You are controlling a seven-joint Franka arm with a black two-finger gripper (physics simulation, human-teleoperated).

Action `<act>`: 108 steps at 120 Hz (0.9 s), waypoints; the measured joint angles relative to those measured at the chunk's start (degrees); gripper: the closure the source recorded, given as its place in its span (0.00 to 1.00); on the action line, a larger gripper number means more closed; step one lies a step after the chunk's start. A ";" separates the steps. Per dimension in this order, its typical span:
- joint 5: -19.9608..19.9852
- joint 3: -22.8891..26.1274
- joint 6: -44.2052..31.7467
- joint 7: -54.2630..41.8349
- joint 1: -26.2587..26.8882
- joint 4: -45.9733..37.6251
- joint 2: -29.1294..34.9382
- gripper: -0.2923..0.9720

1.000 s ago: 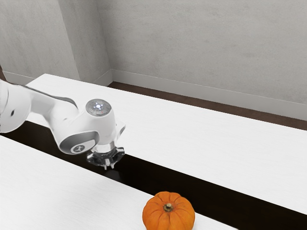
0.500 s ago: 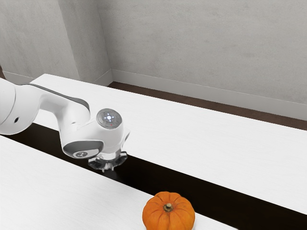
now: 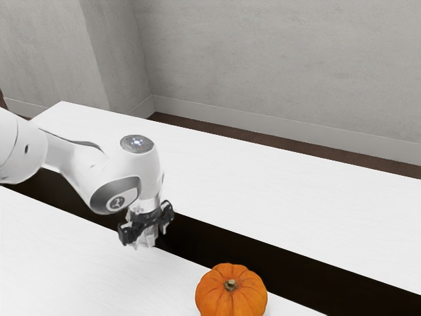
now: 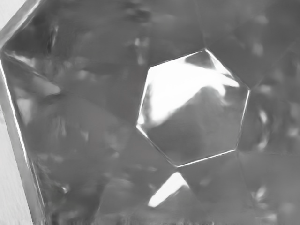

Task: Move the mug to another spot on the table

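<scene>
The mug [image 3: 142, 238] is a clear, faceted glass one, hanging under my hand over the near white table [image 3: 59, 263], right by the edge of the dark strip. My gripper [image 3: 145, 227] is shut on the mug, with a black finger on either side of its rim. In the wrist view the mug's inside [image 4: 93, 117] sits close under the hand, and its six-sided bottom [image 4: 192, 108] glints pale.
An orange pumpkin [image 3: 231, 291] sits on the near table toward the exterior view's right of the gripper. A dark strip [image 3: 263, 257] runs between the near white surface and the far white surface [image 3: 276, 184]. Grey walls stand behind.
My hand has turned and dropped lower with the mug, shifting a little toward the exterior view's left, from over the dark strip to the near table's edge.
</scene>
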State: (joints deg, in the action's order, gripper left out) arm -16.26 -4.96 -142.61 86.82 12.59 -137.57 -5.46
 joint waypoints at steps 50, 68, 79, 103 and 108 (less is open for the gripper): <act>12.00 -1.16 23.36 -5.57 0.20 15.27 2.83 0.24; 12.15 -1.18 36.14 -6.59 -0.46 26.73 4.11 0.23; 10.83 -0.56 42.19 -7.33 -1.22 34.17 5.22 0.23; 14.02 -3.04 50.16 -24.09 0.46 44.65 5.72 0.23; 15.49 -3.27 50.83 -28.65 0.39 44.89 5.46 0.23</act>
State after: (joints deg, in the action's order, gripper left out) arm -0.76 -8.23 -91.78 58.18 12.98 -92.69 0.00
